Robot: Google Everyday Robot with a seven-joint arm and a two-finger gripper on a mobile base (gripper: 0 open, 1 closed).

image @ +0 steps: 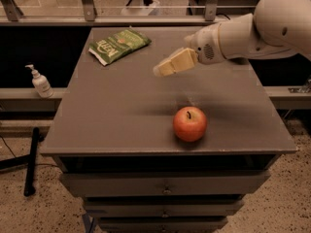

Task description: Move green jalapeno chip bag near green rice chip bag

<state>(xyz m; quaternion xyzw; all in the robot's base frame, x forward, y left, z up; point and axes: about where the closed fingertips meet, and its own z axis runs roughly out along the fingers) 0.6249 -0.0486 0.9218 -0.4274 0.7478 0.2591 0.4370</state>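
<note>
Hovering gripper above mid-table, jalapeno bag at the far left corner

Taking the centre of the tabletop as the dial, with 12 pointing away from the camera: nearest the viewer, below the table's front edge at 6 o'clock, is a stack of grey drawers [165, 188] standing on a speckled floor [291, 198]. A black bar [31, 161] leans by the floor at about 8 o'clock, off the table.

On the grey table [112, 115] a red apple [189, 124] stands upright at about 5 o'clock, near the front edge, with its stem up and bare surface all round it.

Farther back, the gripper [165, 68] hangs in the air just past the centre, toward 12 o'clock, above and beyond the apple and apart from it. Its tan jaws point toward 9 o'clock and are wide open with nothing between them. The white arm [252, 30] reaches in from 2 o'clock.

Off the table at 9 o'clock, a white pump bottle [40, 81] stands upright on a lower ledge.

The green jalapeno chip bag [119, 45] lies flat at 11 o'clock, close to the far left corner, turned at a slant, well apart from the gripper and untouched. The green rice chip bag cannot be made out in this view.

Beyond the table, at 12 o'clock, a metal rail [146, 19] runs across the back
</note>
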